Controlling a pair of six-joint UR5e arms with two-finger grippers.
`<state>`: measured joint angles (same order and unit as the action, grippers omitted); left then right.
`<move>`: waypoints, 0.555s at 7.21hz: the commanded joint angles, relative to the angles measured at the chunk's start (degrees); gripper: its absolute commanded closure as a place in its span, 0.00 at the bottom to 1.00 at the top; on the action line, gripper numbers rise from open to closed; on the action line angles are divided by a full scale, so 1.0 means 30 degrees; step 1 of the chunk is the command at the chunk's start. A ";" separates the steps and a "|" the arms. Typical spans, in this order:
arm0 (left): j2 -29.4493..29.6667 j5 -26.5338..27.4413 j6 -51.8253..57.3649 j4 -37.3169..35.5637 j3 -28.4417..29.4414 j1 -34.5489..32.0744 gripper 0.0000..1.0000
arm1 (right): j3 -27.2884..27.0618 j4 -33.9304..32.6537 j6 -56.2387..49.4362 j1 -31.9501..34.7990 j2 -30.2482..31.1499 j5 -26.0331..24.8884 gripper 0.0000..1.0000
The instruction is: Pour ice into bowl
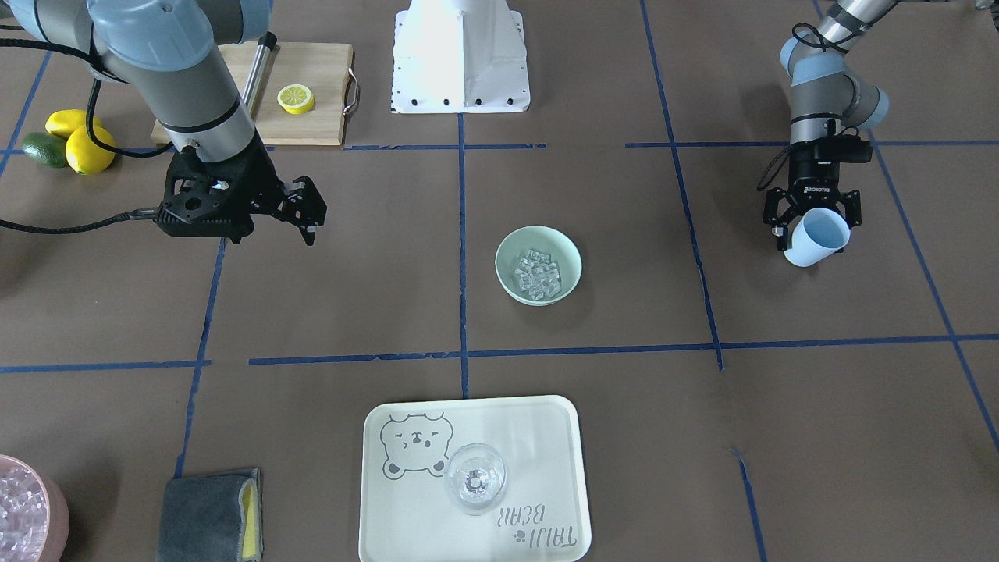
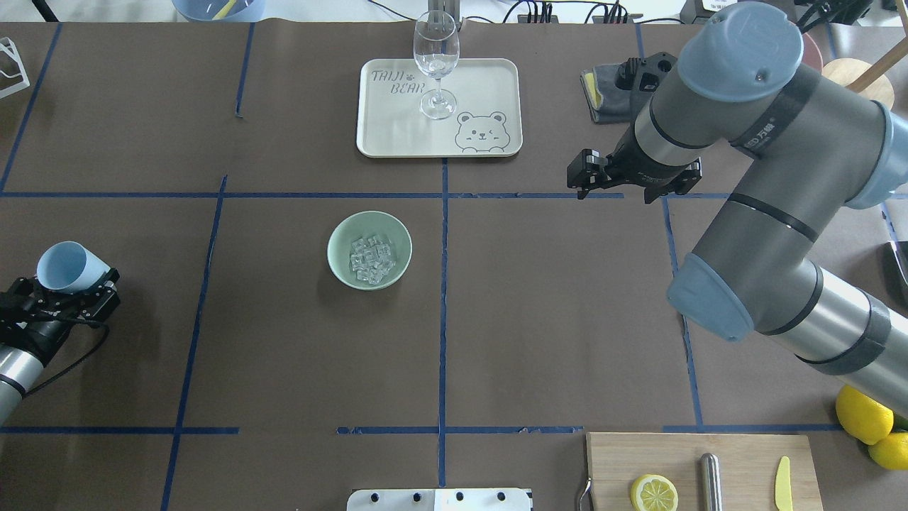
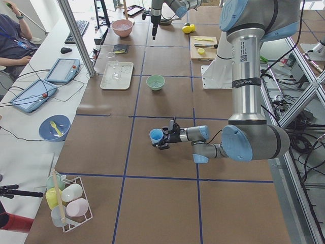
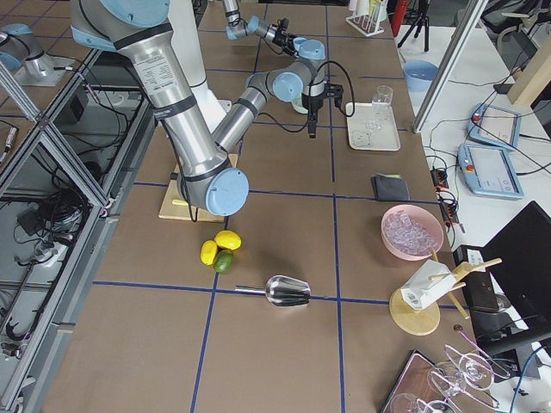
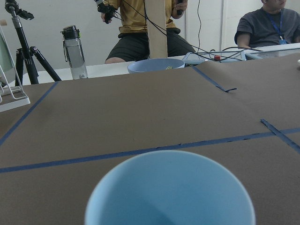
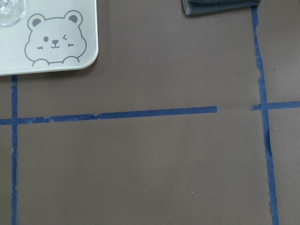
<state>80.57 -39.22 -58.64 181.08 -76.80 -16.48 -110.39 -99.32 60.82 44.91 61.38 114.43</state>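
Ice (image 1: 538,275) fills the bowl (image 1: 568,248); we let go of the cup (image 1: 818,240) (left tool (image 1: 814,228) opens around it); right tool (image 1: 306,212) gapes empty.

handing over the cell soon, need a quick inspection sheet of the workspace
surface: brown paper with blue tape grid
job's things: ice lies in the mint bowl; light blue cup looks empty
clutter: tray with wine glass; cutting board with lemon half; grey cloth
grippers: left gripper open around the cup; right gripper open, holding nothing
cables: black cable runs to the right wrist
surroundings: people seated beyond the table
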 commanded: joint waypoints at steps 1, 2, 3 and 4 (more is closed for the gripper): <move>-0.1095 -0.1101 0.0614 0.0022 -0.1314 -0.0073 0.00 | 0.0001 0.0000 -0.0001 0.0001 -0.0009 0.0000 0.00; -0.1655 -0.1339 0.0677 0.0022 -0.1818 -0.0073 0.00 | 0.0001 0.0000 -0.0001 0.0001 -0.0010 0.0000 0.00; -0.1660 -0.1341 0.0649 0.0022 -0.1881 -0.0073 0.00 | 0.0001 0.0000 -0.0001 0.0001 -0.0010 0.0000 0.00; -0.1631 -0.1370 0.0649 0.0022 -0.1998 -0.0073 0.00 | 0.0001 0.0000 -0.0001 0.0001 0.0019 0.0000 0.00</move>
<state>75.91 -43.09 -56.75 181.14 -82.15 -16.69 -110.39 -99.32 60.82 44.91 61.37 114.43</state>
